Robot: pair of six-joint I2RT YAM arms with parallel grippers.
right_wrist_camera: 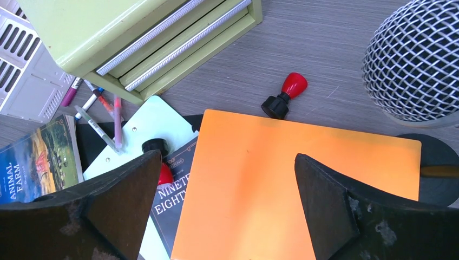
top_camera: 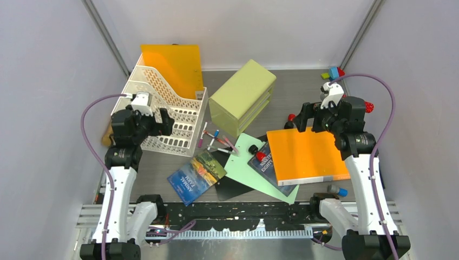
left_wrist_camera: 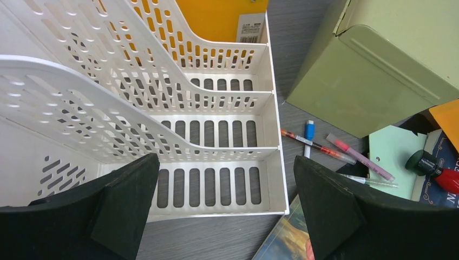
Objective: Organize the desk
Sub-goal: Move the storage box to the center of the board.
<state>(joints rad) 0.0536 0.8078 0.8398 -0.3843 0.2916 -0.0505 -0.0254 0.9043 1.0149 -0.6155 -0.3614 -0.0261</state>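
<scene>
Along the left edge of the tabletop [top_camera: 295, 86] stands a white file rack [top_camera: 173, 116] with an orange folder [top_camera: 173, 67] in its far slot. The left tool [left_wrist_camera: 226, 158] hovers over the nearest slot, jaws spread wide and holding nothing. Toward the right edge, the right tool [right_wrist_camera: 227, 156] hangs over an orange book [top_camera: 306, 156], also wide open and empty. That book lies flat and overlaps a dark Nineteen Eighty-Four paperback [top_camera: 262, 165] and a pale green sheet [top_camera: 246, 162], with one red-topped stamp [right_wrist_camera: 284, 95] just beside its far edge. Around the middle sit a yellow-green drawer cabinet [top_camera: 242, 96], a scatter of pens [top_camera: 216, 140] and an Animal Farm book [top_camera: 196, 176] nearer the near edge. A mesh cup [right_wrist_camera: 414, 59] stands toward the far right corner. Nothing looks sorted yet apart from the folder, so the task seems to be at an early stage, and the step in hand is probably picking up the orange book for filing. The next move likely calls for lowering the right tool to an overhanging edge of the book, since a flat cover offers no grip from above, while keeping clear of the stamp.
</scene>
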